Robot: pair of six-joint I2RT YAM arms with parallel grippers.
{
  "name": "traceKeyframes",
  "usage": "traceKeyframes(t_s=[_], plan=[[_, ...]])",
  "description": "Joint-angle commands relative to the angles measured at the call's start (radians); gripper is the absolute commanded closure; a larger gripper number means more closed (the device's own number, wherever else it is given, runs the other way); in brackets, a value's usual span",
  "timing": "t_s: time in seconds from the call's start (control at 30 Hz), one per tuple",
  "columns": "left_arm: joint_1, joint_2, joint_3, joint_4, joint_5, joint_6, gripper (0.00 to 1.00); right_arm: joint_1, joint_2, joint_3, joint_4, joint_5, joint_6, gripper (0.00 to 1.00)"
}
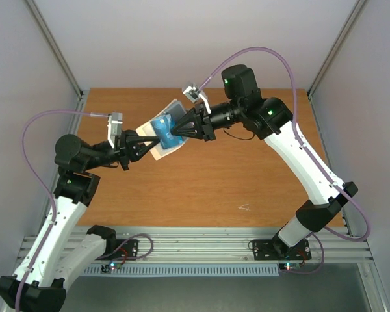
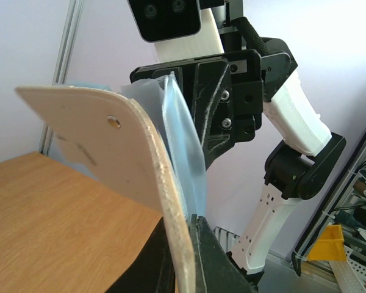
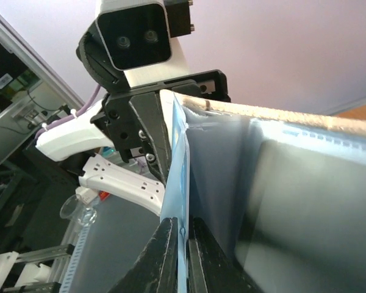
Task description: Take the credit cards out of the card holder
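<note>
The card holder (image 1: pixel 157 151) hangs in the air above the table's far left, held between both grippers. My left gripper (image 1: pixel 145 144) is shut on its lower edge; the left wrist view shows the beige outer panel (image 2: pixel 91 152) clamped between the black fingers (image 2: pixel 213 262). My right gripper (image 1: pixel 171 132) is shut on the bright blue credit card (image 1: pixel 161 123). In the right wrist view the blue card's edge (image 3: pixel 178 183) stands between the jaws, beside the holder's pocket (image 3: pixel 219 177). A dark card (image 3: pixel 311 207) sits in the other pocket. The teal-green card is not in view.
The wooden table (image 1: pixel 201 188) lies below, with a small white mark (image 1: pixel 245 208) near its front right. Grey walls and metal posts close in the left, right and back. The arms' bases stand on a rail at the near edge.
</note>
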Motion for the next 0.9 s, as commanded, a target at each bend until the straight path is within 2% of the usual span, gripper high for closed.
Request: traceKeyframes(t_s=[0.0,0.07,0.3,0.37,0.4,0.5,0.53,0.73,0.87], plan=[[-0.008,-0.001,-0.011,0.037,0.007,0.021,0.98,0.022,0.011,0.006,0.064,-0.042,0.026,0.96],[-0.01,0.004,-0.008,0.037,0.006,0.02,0.93,0.022,0.01,0.007,0.061,-0.037,0.023,0.99],[-0.012,0.021,0.002,0.029,0.004,0.016,0.74,0.021,0.006,0.021,0.014,0.015,-0.017,0.99],[-0.013,0.021,0.004,0.027,0.003,0.019,0.72,0.022,0.011,0.031,0.0,0.021,-0.024,0.99],[-0.013,0.022,0.005,0.028,0.004,0.019,0.76,0.021,0.013,0.033,0.0,0.018,-0.024,0.99],[-0.013,0.021,0.006,0.025,0.002,0.023,0.96,0.023,0.012,0.035,0.004,0.009,-0.026,0.99],[-0.014,0.021,0.004,0.025,0.002,0.024,0.99,0.022,0.013,0.035,0.0,0.006,-0.03,0.99],[-0.014,0.013,-0.007,0.027,-0.004,0.019,1.0,-0.027,-0.004,0.033,-0.059,0.011,-0.067,0.99],[-0.013,0.011,-0.018,0.023,-0.013,0.015,0.92,-0.089,-0.025,0.03,-0.117,0.023,-0.088,0.99]])
